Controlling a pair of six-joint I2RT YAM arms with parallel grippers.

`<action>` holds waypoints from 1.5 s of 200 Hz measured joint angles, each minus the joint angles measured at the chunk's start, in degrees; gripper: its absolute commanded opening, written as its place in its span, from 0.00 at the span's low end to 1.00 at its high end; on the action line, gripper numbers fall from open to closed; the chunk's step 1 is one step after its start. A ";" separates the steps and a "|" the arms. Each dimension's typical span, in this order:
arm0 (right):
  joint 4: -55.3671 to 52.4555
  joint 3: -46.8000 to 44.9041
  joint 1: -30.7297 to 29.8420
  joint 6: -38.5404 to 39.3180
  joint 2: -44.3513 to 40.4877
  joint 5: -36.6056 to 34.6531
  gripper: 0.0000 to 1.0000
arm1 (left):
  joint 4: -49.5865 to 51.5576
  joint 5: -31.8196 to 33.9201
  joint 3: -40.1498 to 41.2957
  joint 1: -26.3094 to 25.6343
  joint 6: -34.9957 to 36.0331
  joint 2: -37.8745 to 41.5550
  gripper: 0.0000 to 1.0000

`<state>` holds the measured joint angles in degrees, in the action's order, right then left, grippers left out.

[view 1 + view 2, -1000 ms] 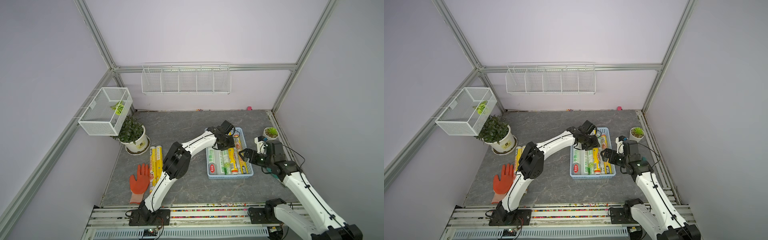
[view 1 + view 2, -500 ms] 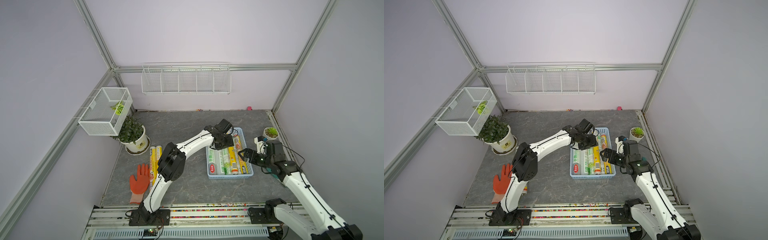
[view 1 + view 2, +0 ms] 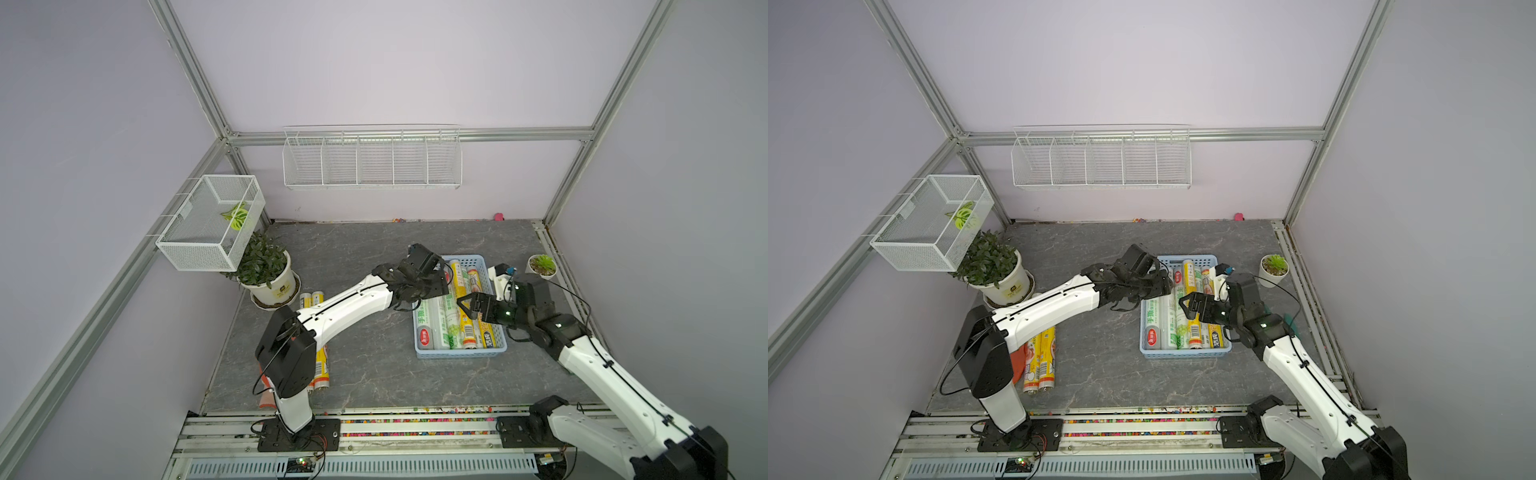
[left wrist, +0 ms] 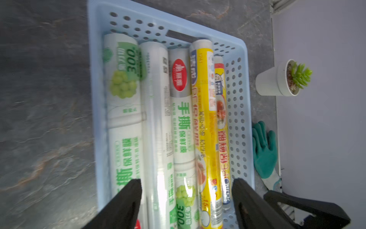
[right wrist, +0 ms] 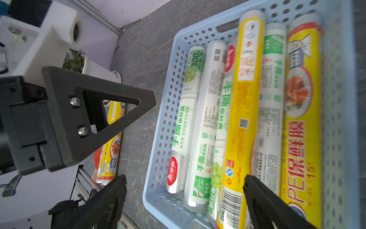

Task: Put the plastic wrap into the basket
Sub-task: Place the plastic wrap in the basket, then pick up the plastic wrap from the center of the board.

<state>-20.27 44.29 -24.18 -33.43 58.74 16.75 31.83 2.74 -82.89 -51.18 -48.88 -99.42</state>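
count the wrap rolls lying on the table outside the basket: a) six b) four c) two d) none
c, two yellow rolls lie side by side on the table, well apart from the basket; every other roll in view is inside it.
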 measured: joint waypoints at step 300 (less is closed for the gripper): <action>-3.50 36.70 -30.08 2.43 44.65 -13.66 0.98 | -4.28 -3.91 49.46 44.06 4.85 35.89 0.79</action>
<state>-23.77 80.99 -54.26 -31.00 103.39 3.09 27.55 -1.17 -33.43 -7.11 -44.03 -63.53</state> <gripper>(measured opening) 0.978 0.800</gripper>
